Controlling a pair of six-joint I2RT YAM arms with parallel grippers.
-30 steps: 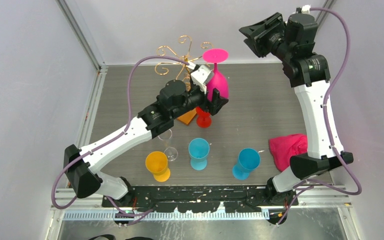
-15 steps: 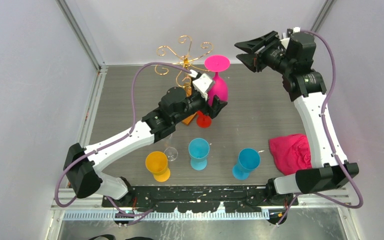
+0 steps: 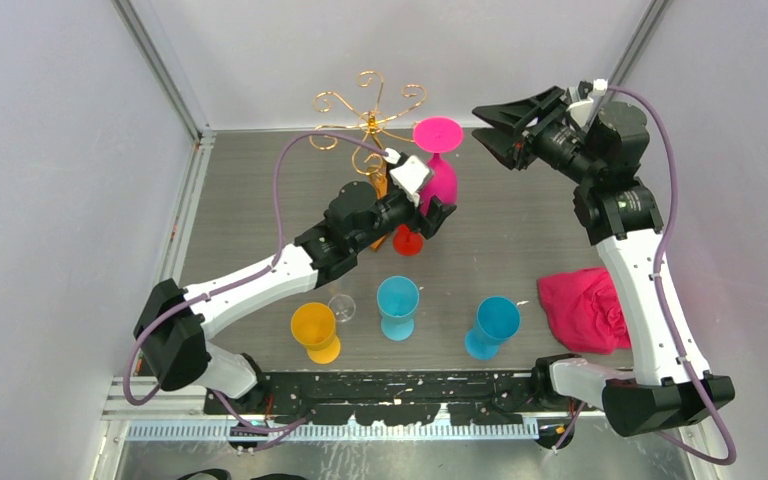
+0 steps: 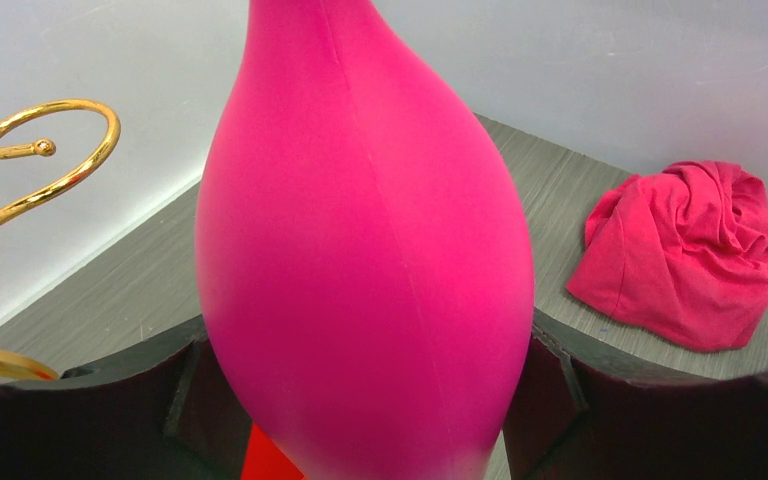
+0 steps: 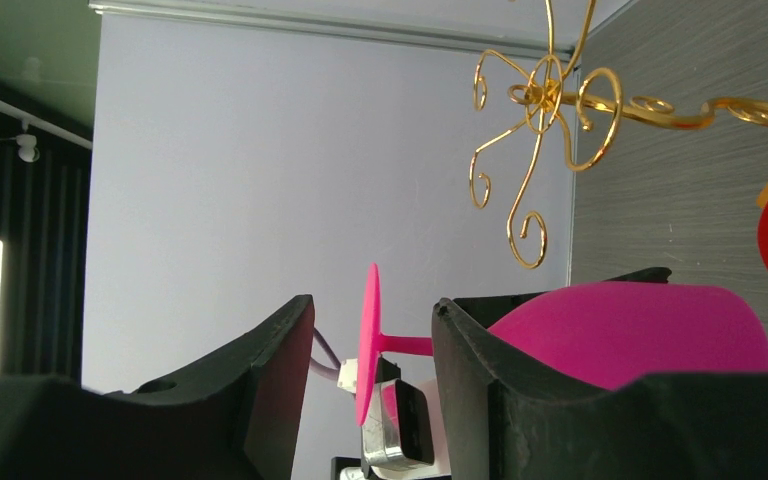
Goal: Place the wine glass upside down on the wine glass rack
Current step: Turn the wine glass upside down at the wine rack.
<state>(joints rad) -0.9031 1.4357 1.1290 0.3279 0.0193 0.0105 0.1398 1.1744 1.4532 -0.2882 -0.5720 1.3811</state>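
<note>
The left gripper (image 3: 434,210) clamps the bowl of the pink wine glass (image 3: 440,180), one finger (image 4: 80,420) on each side. The glass is upside down, bowl low and round foot on top, and held off the bench (image 3: 530,230) over its far middle part. It is just right of the wine glass rack (image 3: 368,108), whose gold scroll arms curl beside the foot. Whether wire and glass touch cannot be told. The rack's orange base is mostly hidden under the left arm.

The right gripper (image 3: 482,125) hangs in the air near the far right corner, pointing left at the foot of the glass, just beside it. Its jaws stand partly apart with nothing gripped. From the right wrist the foot shows edge-on in the gap between the fingers (image 5: 260,380), beyond their tips.

A red glass (image 3: 407,240) stands on the bench below the held glass. Along the near edge are an orange glass (image 3: 314,328), a clear glass (image 3: 340,305) and two teal glasses (image 3: 397,303). A crumpled pink cloth (image 3: 585,308) lies by the right edge.
</note>
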